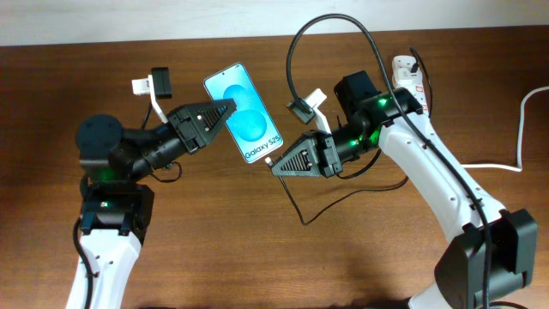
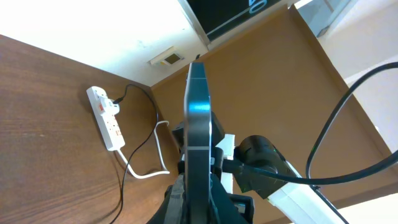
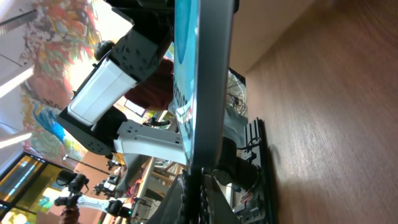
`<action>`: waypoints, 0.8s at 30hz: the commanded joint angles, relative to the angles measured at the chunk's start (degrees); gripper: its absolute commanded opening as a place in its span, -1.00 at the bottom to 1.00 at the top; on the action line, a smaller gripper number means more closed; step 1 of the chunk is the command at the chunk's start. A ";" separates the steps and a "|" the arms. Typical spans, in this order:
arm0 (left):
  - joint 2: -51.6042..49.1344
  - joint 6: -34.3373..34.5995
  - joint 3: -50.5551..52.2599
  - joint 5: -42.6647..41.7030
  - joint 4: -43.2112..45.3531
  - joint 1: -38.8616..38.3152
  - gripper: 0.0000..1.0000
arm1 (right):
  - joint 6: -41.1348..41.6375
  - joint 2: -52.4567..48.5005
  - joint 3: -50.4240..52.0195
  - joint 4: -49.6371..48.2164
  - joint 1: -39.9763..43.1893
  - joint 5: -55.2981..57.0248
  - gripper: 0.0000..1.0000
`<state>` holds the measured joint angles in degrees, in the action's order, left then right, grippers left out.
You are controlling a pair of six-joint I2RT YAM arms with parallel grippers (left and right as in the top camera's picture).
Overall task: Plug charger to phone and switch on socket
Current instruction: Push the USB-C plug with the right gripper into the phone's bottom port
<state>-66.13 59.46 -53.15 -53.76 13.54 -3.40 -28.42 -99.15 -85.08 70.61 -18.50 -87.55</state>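
One phone [image 1: 247, 116], one charger [image 1: 292, 199], one socket [image 2: 106, 121]: left tool [image 1: 227, 109] clamps the phone, right tool [image 1: 276, 167] pinches the charger tip.

phone [image 1: 244, 112] in left fingers [image 1: 219, 112], socket [image 1: 410, 75] top right

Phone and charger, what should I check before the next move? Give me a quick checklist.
1. Phone gripped in left fingers: ok.
2. Charger tip in right fingers: ok.
3. Tip at the phone's bottom edge: ok.
4. Tip seated in the port: cannot tell.
5. Black plug in socket: ok.
6. Socket switch on: cannot tell.
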 commanded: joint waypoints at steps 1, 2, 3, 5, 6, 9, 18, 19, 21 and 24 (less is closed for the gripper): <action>0.46 0.33 -0.72 0.15 0.52 0.20 -1.00 | 0.92 1.40 -1.31 0.04 0.15 -1.40 -0.91; 0.46 0.33 -0.72 0.15 0.55 0.20 -1.00 | 0.92 1.40 -1.31 0.04 0.15 -1.40 -0.92; 0.46 0.33 -0.72 0.15 0.55 0.20 -1.00 | 0.92 1.40 -1.31 0.02 0.15 -1.40 -0.92; 0.46 0.33 -0.72 0.17 0.55 0.20 -1.00 | 0.92 1.40 -1.66 -0.04 0.15 -1.40 -0.91; 0.46 0.33 -0.72 0.15 0.55 0.20 -1.00 | 0.92 1.40 -2.08 0.00 0.15 -1.40 -0.91; 0.46 0.33 -0.72 0.17 0.52 0.20 -1.00 | 0.92 1.40 -3.17 0.02 0.15 -1.40 -0.91; 0.46 0.33 -0.72 0.15 0.52 0.20 -1.00 | 0.92 1.40 -3.19 -0.35 0.13 -1.38 -0.91; 0.46 0.33 -0.72 0.15 0.52 0.20 -1.00 | 0.90 1.40 -3.19 -0.35 0.13 -1.38 -0.91; 0.46 0.33 -0.72 0.15 0.52 0.20 -1.00 | 0.92 1.40 -3.19 0.28 0.13 -1.38 -0.92; 0.46 0.33 -0.72 0.15 0.52 0.20 -1.00 | 2.47 1.40 -3.17 0.72 0.13 -1.38 -0.91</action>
<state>-66.13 59.46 -53.15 -53.76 13.54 -3.40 -26.96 -99.15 -87.02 71.20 -18.50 -87.57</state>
